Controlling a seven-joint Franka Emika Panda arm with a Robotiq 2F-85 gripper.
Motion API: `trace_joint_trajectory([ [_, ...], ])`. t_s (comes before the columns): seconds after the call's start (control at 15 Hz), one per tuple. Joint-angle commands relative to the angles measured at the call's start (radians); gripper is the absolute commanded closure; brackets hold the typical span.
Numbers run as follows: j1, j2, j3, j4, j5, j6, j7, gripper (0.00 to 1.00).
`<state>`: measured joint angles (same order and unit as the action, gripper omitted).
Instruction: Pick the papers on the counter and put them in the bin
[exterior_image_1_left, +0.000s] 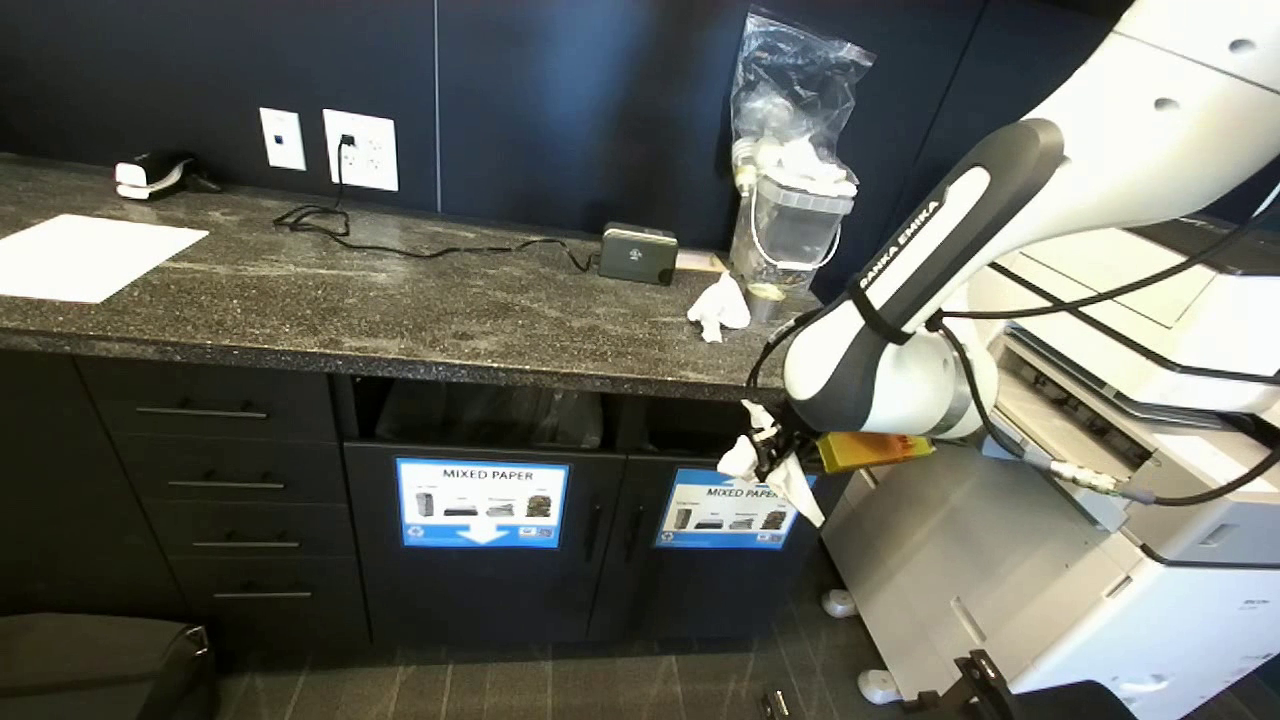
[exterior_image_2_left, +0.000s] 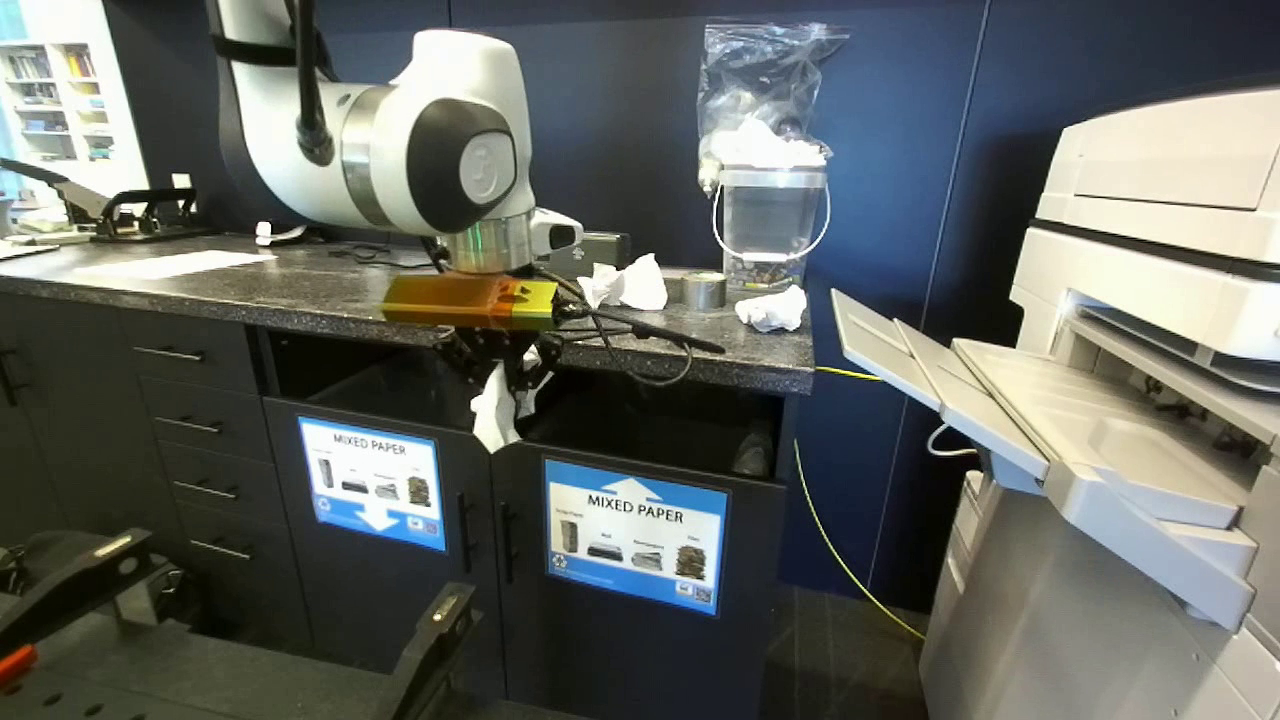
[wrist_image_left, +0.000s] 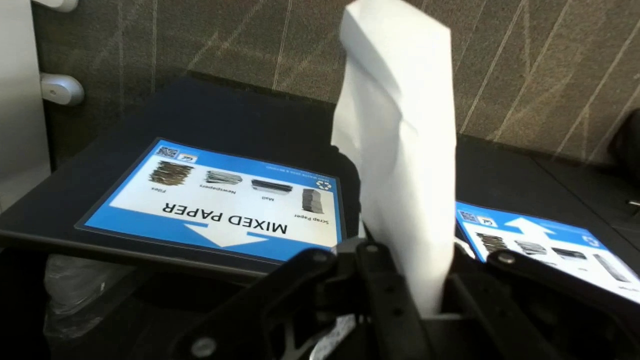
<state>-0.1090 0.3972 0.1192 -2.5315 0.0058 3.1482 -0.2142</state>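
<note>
Pinched in my gripper (wrist_image_left: 407, 280) is a crumpled white paper (wrist_image_left: 400, 125), its long end sticking out past the fingertips. In an exterior view the gripper (exterior_image_2_left: 505, 370) hangs below the counter (exterior_image_2_left: 330, 300) edge, by the openings over the doors marked MIXED PAPER. The bin openings (exterior_image_2_left: 650, 420) are dark inside, and the held paper (exterior_image_2_left: 493, 410) dangles at the door tops near the divider. On the counter lie more papers: a wad (exterior_image_2_left: 640, 285) beside a tape roll, and another wad (exterior_image_2_left: 772, 310) near the counter's end, which the arm hides from an exterior view.
Behind the wads stand a clear bucket (exterior_image_2_left: 770, 215) with a plastic bag above it, a grey tape roll (exterior_image_2_left: 703, 290) and a small dark box (exterior_image_1_left: 638, 254). A flat white sheet (exterior_image_1_left: 90, 255) lies far along the counter. A large printer (exterior_image_2_left: 1120, 400) stands past its end.
</note>
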Motion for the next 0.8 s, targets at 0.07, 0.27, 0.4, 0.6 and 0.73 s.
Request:
trace_joint_trajectory([
  [0.07, -0.074, 0.119, 0.082, -0.002, -0.032, 0.244, 0.063, 0.86],
  [0.27, -0.060, 0.210, 0.060, 0.023, -0.079, 0.389, 0.105, 0.86],
  [0.4, -0.060, 0.268, 0.050, 0.043, -0.111, 0.474, 0.131, 0.86],
  [0.6, -0.063, 0.360, 0.035, 0.079, -0.158, 0.611, 0.166, 0.86],
  [0.73, -0.054, 0.427, 0.017, 0.121, -0.169, 0.703, 0.181, 0.86],
])
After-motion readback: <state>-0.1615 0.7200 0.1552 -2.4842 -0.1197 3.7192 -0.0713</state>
